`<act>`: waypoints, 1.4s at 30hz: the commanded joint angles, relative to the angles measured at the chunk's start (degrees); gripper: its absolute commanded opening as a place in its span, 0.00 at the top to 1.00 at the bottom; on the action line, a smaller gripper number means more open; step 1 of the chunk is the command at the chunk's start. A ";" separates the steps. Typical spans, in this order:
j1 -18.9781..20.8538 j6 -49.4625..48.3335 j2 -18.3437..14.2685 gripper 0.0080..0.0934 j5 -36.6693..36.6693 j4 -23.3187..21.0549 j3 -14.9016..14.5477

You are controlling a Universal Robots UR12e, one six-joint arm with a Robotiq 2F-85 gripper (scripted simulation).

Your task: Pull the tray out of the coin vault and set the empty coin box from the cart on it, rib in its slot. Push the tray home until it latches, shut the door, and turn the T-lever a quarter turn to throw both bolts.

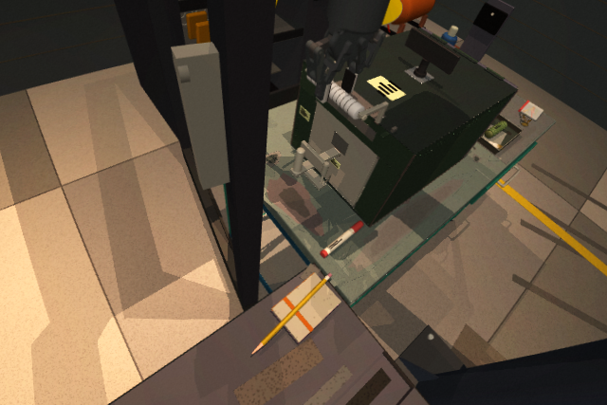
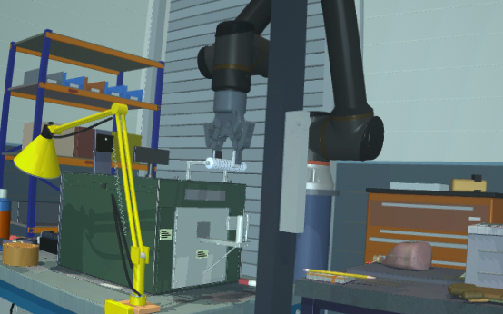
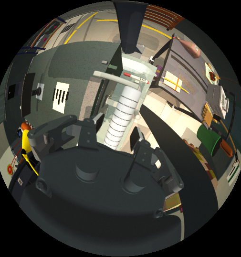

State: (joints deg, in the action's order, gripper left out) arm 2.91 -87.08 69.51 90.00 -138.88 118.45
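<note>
The white ribbed handle [image 1: 344, 102] [image 2: 225, 165] [image 3: 122, 114] stands on thin posts above the front top edge of the dark green coin vault [image 1: 402, 121] [image 2: 151, 229], and my gripper [image 1: 336, 78] [image 2: 227, 155] [image 3: 116, 129] hangs over it, open, with the handle between the fingers and nothing held. The vault's grey door [image 1: 339, 153] [image 2: 201, 247] faces front and carries a grey lever fitting [image 1: 318, 160] [image 2: 239, 229]. A black T-shaped bar [image 1: 431, 55] [image 2: 151, 155] stands on the vault's top. The tray is hidden inside. A grey box [image 2: 498, 256] [image 3: 217, 99] sits on the cart.
Behind the vault stand blue-and-orange shelves [image 2: 76, 95] and an orange tank [image 1: 414, 1]. A dark post [image 1: 242, 121] [image 2: 280, 154] rises in front. A yellow lamp [image 2: 121, 199] is clamped at the bench edge. A red marker [image 1: 341, 240], and a notepad with a pencil [image 1: 301, 312], lie nearby.
</note>
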 commanded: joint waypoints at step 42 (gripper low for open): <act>0.00 0.80 6.56 0.41 0.00 9.56 -3.15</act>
State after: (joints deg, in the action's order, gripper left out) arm 2.91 -86.28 76.05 90.00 -129.30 115.35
